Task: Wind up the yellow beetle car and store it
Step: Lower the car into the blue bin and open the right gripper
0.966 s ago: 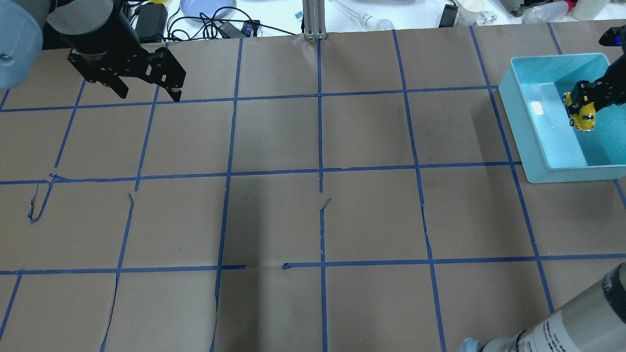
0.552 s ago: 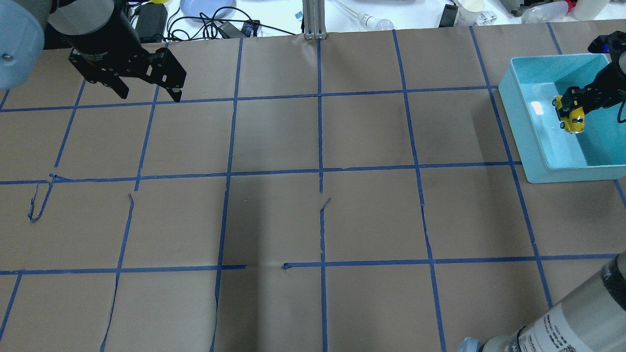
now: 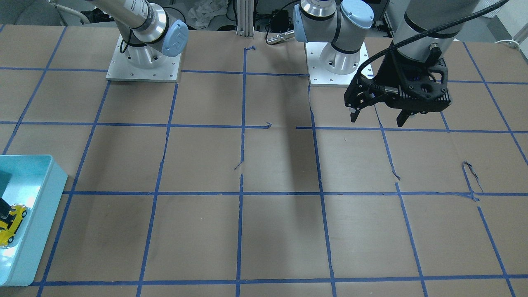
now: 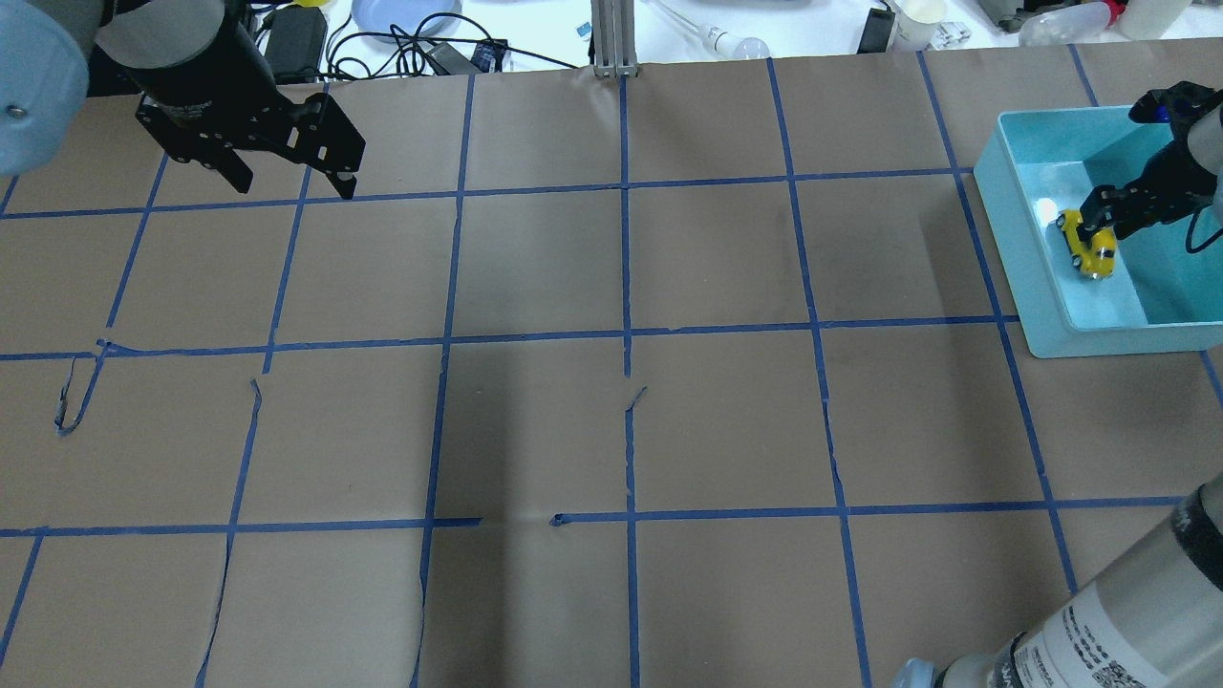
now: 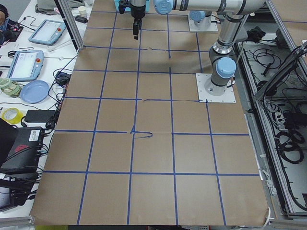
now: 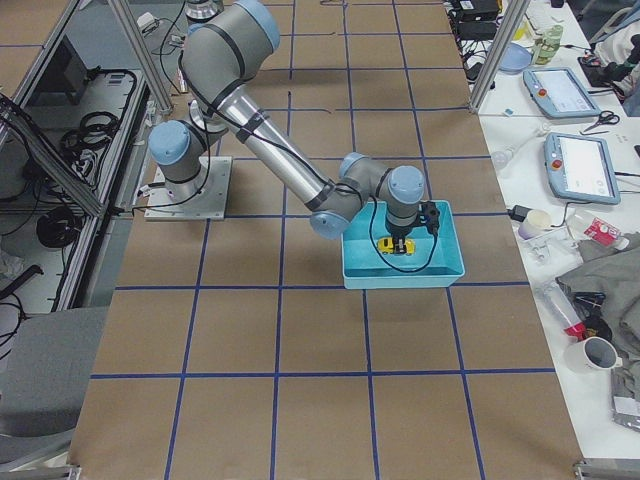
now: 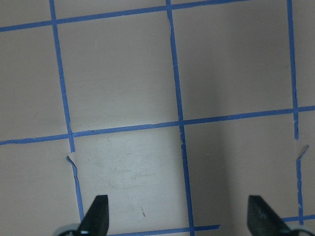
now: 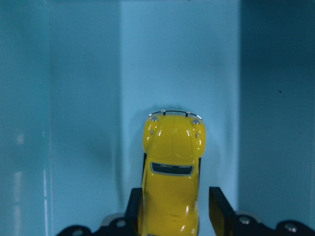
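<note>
**Car in the bin**

The car (image 8: 172, 167) lies inside the bin (image 4: 1013, 196). My right gripper (image 8: 177, 206) brackets its rear: one finger touches it and a sliver of gap shows at the other, so I cannot tell whether it grips. My left gripper (image 7: 179, 216) hangs wide open, empty.

The car (image 4: 1087, 245) lies in the bin (image 4: 1016, 239) at the tabletop's (image 4: 611, 430) far right, between the right gripper's (image 4: 1095, 225) jaws; the left gripper (image 4: 291, 185) hangs over the far left.
</note>
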Available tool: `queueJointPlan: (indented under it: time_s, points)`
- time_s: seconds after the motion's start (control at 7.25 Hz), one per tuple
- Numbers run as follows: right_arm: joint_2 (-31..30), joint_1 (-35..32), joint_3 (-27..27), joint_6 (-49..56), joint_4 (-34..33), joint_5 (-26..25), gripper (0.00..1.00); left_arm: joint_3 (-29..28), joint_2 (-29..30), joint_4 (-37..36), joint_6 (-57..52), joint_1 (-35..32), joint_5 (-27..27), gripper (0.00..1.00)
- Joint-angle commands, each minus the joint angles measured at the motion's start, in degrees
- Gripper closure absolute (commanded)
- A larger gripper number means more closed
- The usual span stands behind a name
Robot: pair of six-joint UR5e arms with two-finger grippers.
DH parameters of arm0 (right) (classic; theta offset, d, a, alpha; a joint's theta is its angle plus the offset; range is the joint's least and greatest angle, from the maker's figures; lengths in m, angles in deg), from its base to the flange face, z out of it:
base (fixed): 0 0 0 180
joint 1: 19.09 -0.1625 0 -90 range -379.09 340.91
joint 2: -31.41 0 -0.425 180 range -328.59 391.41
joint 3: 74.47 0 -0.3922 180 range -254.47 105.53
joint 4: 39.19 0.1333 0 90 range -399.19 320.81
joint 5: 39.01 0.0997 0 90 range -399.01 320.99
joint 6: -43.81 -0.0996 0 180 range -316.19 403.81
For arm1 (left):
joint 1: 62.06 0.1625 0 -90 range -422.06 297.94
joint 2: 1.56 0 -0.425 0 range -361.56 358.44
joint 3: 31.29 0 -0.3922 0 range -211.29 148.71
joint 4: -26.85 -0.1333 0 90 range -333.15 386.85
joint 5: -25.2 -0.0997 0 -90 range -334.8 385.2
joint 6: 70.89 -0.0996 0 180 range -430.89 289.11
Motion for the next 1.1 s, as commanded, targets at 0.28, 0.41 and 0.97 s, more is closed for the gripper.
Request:
queueJointPlan:
  time_s: [0.28,0.41,0.97]
  points:
    - [-2.26,0.00,0.33,-2.07,0.20,0.66,0.00,0.06,0.13,-0.10,-0.25,0.00,-0.15,0.00]
    - [-6.63,-0.61,0.33,-4.87,1.07,0.49,0.00,0.06,0.04,-0.10,-0.26,0.00,-0.15,0.00]
    - [-20.52,-8.75,0.07,-19.60,21.84,-0.48,0.00,0.06,0.04,-0.45,-0.17,0.09,-0.06,0.00]
